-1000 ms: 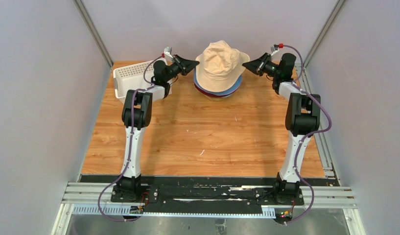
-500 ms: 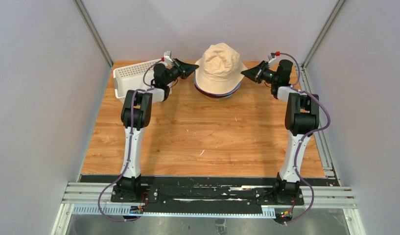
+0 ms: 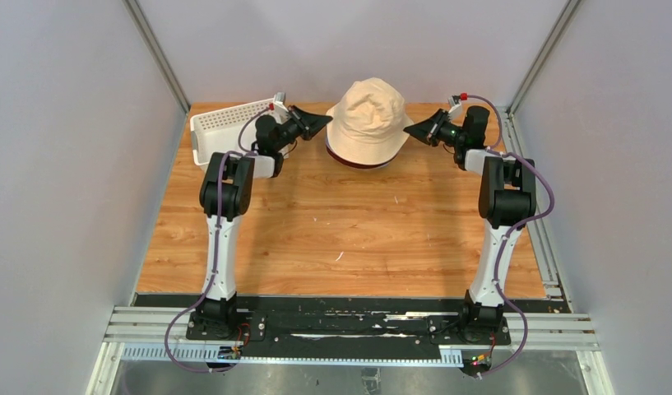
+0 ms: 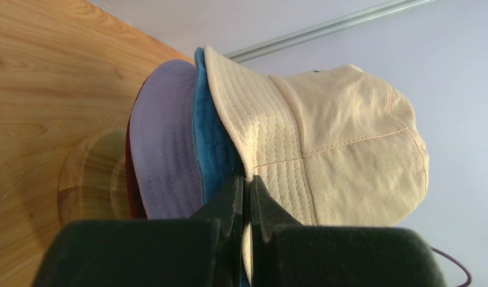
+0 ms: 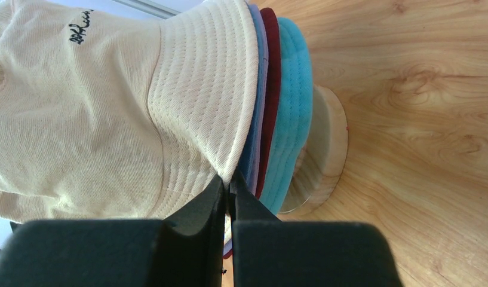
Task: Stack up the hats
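Hats [image 3: 368, 123] are sitting stacked on the clear stand [image 5: 325, 143] at twelve o'clock on the table [image 3: 340, 230], the left gripper [image 3: 327, 124] and right gripper [image 3: 408, 129] each clenching the brim of the beige hat [image 4: 349, 137].

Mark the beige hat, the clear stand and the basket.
beige hat [image 3: 367, 115]: top external view, on the crown.
stand [image 5: 331, 137]: right wrist view, on the clear base's edge.
basket [image 3: 221, 127]: top external view, on the bare mesh inside.
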Robot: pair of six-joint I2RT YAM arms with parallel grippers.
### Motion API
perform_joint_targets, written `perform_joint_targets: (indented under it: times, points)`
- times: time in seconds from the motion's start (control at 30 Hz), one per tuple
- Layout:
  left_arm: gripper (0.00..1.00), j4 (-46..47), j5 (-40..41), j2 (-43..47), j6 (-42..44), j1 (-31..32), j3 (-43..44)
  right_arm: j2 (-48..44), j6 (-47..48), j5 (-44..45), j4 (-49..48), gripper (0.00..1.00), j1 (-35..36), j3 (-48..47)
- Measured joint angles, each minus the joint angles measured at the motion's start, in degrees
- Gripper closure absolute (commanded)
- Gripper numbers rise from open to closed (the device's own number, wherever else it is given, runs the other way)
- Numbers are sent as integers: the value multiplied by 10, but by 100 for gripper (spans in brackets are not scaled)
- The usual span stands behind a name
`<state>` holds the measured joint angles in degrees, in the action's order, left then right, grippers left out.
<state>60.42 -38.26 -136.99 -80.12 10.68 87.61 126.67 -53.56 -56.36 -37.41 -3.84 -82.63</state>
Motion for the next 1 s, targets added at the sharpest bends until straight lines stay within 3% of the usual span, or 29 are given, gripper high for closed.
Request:
perform_joint_targets:
  times: [0.57,1.0]
  points:
    - [100,11,-1,26,37,-5,-58,-6,23,0,20,99,1,0]
    - [100,-139,11,81,165,-5,-66,-10,36,0,34,99,4,0]
